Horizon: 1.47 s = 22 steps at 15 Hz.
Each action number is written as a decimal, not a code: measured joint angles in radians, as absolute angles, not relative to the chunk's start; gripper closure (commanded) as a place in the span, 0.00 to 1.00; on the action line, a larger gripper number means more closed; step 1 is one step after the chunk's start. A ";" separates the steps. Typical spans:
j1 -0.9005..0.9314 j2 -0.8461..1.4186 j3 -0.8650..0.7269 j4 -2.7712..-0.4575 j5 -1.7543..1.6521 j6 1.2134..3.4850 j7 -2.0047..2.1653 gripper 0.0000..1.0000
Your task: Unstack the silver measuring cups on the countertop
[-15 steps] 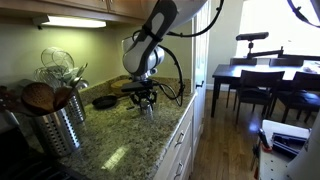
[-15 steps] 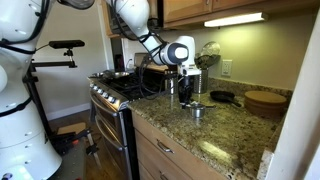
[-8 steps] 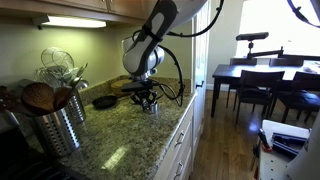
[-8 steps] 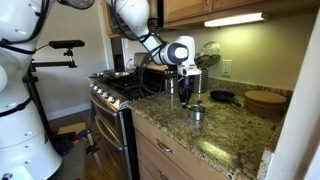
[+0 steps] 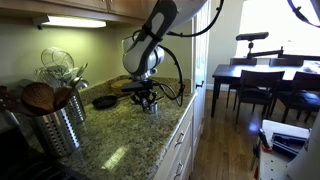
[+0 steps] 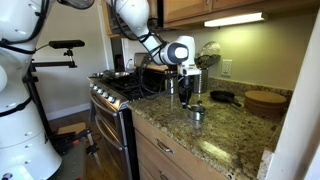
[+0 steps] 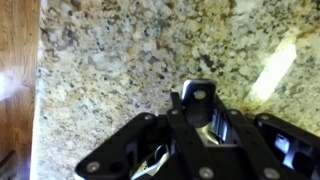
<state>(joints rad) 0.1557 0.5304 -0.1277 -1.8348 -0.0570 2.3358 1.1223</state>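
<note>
One gripper pinches one stack of silver measuring cups.

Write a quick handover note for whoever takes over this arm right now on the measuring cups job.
Gripper: down at the measuring cups, jaws apparently closed on them; the wrist view shows shiny metal between the fingers.
Cups: together in one spot on the countertop, near its front edge. They are too small to count.
Done: stack reached and seemingly gripped.
Left: lift one cup off, set it down apart, then repeat for the others. No cup lies separate yet.
</note>
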 measured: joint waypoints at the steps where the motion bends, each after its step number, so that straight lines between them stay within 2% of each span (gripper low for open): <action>1: 0.156 0.530 -0.128 -1.835 -0.058 2.336 1.122 0.88; 22: 0.190 0.464 -0.122 -1.836 -0.133 2.330 1.122 0.88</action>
<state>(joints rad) 0.1899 0.4643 -0.1222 -1.8358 -0.1326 2.3301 1.1223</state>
